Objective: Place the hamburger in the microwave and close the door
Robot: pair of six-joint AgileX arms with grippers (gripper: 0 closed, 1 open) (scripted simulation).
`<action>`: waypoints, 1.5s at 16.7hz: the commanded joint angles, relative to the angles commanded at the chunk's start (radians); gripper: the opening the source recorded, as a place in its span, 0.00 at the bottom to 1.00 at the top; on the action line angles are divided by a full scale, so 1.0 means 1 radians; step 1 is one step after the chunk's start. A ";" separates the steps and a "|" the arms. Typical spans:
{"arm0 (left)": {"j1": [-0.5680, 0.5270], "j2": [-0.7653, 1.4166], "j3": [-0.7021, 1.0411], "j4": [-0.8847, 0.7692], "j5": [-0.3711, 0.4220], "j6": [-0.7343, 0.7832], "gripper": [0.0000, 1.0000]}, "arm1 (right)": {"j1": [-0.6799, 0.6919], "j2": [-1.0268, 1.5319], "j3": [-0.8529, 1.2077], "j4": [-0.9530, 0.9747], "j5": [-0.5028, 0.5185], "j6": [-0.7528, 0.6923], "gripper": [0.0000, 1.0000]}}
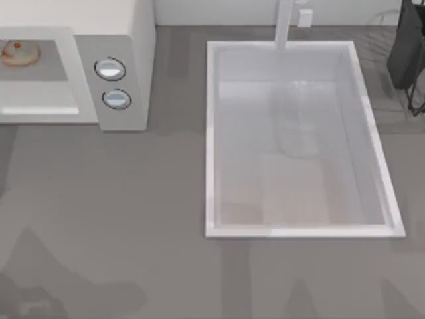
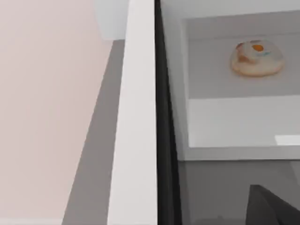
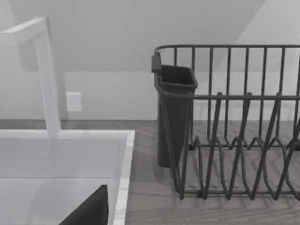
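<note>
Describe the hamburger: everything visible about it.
The hamburger is a small, roundish, flattened lump, pale cream with orange-brown patches on top and a glossy, smooth look. It lies flat on the grey floor of the microwave cavity, at the top view's far left. In the left wrist view it sits toward the back of the cavity, clear of the walls. Nothing touches it but the floor; the door stands open.

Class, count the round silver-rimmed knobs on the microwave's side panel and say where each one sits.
2. Both are on the side panel of the large off-white boxy microwave at the top view's left: one round silver-rimmed bluish knob and the second knob directly nearer the table's front edge. None seem hidden.
</note>
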 joint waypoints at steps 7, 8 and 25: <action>0.280 0.505 0.577 -0.572 0.124 0.386 0.00 | 0.000 0.000 0.000 0.000 0.000 0.000 1.00; 0.309 0.554 0.636 -0.635 0.135 0.429 0.00 | 0.000 0.000 0.000 0.000 0.000 0.000 1.00; 0.389 0.770 0.609 -0.519 0.164 0.556 0.00 | 0.000 0.000 0.000 0.000 0.000 0.000 1.00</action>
